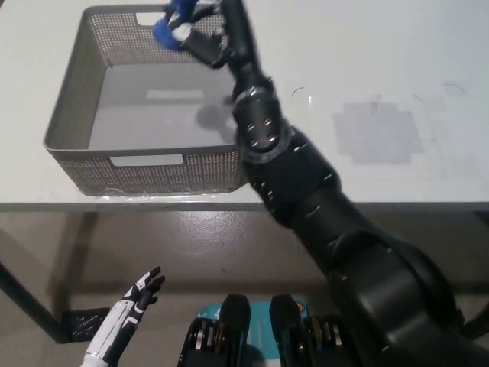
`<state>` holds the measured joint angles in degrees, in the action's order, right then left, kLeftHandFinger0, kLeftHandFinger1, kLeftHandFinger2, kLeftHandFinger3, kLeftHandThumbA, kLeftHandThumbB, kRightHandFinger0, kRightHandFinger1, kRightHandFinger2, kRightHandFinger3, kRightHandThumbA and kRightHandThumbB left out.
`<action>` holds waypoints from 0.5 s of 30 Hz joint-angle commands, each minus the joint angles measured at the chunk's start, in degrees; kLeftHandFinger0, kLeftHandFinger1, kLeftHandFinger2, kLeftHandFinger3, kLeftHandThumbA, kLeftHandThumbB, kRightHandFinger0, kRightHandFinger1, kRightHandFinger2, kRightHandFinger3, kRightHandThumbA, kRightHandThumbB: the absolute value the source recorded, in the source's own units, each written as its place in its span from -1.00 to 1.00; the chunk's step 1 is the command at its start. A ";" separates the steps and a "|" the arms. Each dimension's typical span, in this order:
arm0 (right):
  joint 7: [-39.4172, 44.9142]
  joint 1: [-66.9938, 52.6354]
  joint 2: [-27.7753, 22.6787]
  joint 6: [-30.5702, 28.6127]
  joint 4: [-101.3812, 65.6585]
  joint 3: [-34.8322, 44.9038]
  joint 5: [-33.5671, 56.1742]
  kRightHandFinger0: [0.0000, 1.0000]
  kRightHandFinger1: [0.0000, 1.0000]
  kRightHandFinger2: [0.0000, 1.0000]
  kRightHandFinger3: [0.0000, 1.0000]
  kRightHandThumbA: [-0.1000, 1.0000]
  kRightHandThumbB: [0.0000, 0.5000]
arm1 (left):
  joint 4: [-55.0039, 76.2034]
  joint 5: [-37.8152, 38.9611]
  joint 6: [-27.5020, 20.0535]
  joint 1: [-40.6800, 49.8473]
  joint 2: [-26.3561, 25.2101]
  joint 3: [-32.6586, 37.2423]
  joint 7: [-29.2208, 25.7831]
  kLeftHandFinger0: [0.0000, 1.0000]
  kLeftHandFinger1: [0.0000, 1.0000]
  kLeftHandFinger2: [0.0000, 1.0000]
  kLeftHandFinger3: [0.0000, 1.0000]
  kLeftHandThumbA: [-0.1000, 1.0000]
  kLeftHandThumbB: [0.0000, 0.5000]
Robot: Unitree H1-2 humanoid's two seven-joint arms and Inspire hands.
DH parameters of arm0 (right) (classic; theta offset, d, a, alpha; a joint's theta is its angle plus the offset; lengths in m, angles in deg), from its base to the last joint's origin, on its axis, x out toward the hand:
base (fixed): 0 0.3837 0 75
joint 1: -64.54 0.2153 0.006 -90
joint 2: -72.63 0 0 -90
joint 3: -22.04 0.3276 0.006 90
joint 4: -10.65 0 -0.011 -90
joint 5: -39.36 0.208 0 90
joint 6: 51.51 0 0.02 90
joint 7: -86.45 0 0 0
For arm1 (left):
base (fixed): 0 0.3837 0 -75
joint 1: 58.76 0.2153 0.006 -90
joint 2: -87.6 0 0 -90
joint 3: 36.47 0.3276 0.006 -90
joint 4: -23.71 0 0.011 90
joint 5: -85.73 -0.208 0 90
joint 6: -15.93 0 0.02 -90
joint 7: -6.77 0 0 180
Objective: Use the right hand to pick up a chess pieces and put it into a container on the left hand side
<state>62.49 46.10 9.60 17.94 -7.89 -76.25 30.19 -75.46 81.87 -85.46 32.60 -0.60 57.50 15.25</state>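
My black right hand (pixel 205 32) is over the far right part of the grey mesh basket (pixel 69 115), shut on a blue chess piece (pixel 170 27). The piece sticks out to the left of the fingers, above the basket's inside near its back wall. The black arm reaches diagonally from the bottom right across the basket's right rim. My white left hand (pixel 137 293) rests low at the bottom left, below the table edge, fingers apart and holding nothing.
The basket stands on a white table whose front edge (pixel 367 205) runs across the middle of the view. A faint grey patch (pixel 376 131) marks the table at the right. Bare floor lies below the edge.
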 commanded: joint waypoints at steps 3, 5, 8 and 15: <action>0.56 5.05 2.06 -1.56 3.30 -2.59 -2.89 -1.00 -0.44 0.43 0.30 -1.00 -0.49 | 1.17 -0.35 -0.78 -0.49 -1.24 -0.03 0.83 1.00 1.00 1.00 1.00 1.00 0.40; -0.16 4.93 2.38 -1.65 4.48 -4.22 -4.15 -1.00 -0.50 0.39 0.34 -1.00 -0.47 | 0.87 -0.39 -1.11 -0.65 -1.31 0.07 1.03 1.00 1.00 1.00 1.00 1.00 0.36; -0.59 4.66 2.64 -1.39 5.73 -6.26 -5.46 -1.00 -0.49 0.42 0.51 -1.00 -0.56 | 1.06 -0.09 -0.58 -0.72 -1.27 0.00 1.30 1.00 1.00 1.00 1.00 1.00 0.37; 0.88 3.32 2.02 -0.43 7.43 -9.10 -6.77 -1.00 -0.39 0.48 0.66 -1.00 -0.58 | 1.59 -0.44 -0.39 -0.37 -1.33 0.12 1.36 1.00 1.00 1.00 1.00 1.00 0.33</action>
<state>62.66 46.10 11.29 18.06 -0.27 -84.12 25.66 -75.46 81.62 -85.34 32.50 -0.77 57.52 15.74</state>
